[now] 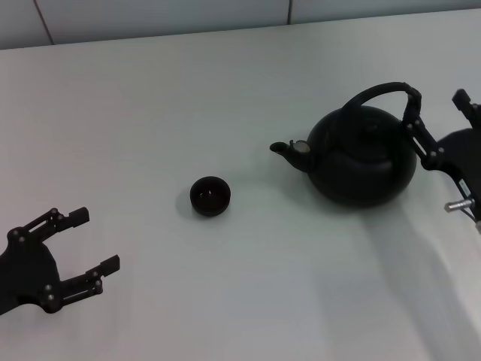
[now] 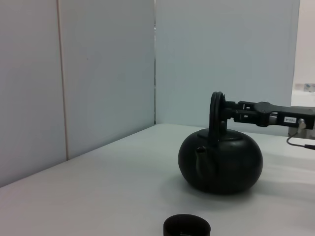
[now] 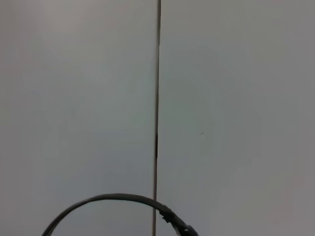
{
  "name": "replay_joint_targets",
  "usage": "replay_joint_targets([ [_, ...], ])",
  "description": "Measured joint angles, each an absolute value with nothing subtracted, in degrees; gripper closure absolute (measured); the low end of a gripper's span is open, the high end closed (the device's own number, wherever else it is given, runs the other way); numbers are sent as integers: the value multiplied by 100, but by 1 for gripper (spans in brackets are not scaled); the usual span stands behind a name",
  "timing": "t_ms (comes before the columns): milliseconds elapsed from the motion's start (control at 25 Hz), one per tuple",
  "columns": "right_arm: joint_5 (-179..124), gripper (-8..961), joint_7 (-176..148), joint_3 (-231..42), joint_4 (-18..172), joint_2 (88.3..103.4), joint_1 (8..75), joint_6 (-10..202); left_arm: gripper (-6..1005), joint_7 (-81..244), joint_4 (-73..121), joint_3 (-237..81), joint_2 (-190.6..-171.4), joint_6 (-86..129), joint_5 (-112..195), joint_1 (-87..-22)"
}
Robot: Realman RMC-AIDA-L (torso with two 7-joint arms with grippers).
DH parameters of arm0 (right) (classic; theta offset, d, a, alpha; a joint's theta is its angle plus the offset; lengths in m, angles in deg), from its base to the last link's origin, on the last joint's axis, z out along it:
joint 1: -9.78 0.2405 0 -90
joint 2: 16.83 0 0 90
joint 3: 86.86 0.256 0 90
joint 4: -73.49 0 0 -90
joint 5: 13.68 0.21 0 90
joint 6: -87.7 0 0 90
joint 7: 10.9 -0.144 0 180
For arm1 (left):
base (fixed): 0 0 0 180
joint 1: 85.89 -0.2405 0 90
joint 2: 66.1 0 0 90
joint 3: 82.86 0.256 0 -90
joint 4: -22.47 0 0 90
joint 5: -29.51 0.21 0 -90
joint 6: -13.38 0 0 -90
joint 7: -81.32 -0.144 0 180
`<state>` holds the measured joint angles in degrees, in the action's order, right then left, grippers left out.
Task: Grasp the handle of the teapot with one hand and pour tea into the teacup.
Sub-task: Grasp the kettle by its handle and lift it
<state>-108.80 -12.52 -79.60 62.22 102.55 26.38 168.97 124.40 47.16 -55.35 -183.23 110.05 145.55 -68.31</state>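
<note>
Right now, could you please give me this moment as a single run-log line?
right gripper: at handle, grip unconfirmed | left gripper: open, parked | teapot: upright on table | teacup: beside spout | pour: not started

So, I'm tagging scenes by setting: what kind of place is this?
Probably a lab test bench, not a kitchen: a bare white table, plain panel walls, and only a teapot and teacup set out.
</note>
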Motion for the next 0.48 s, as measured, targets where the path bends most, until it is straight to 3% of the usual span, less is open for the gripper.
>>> replay_joint_targets([
  [480, -10905, 308, -1273, -7961, 6260, 10249, 2806, 16641, 152, 12452, 4718, -5562, -18371, 11009, 14533, -6840],
])
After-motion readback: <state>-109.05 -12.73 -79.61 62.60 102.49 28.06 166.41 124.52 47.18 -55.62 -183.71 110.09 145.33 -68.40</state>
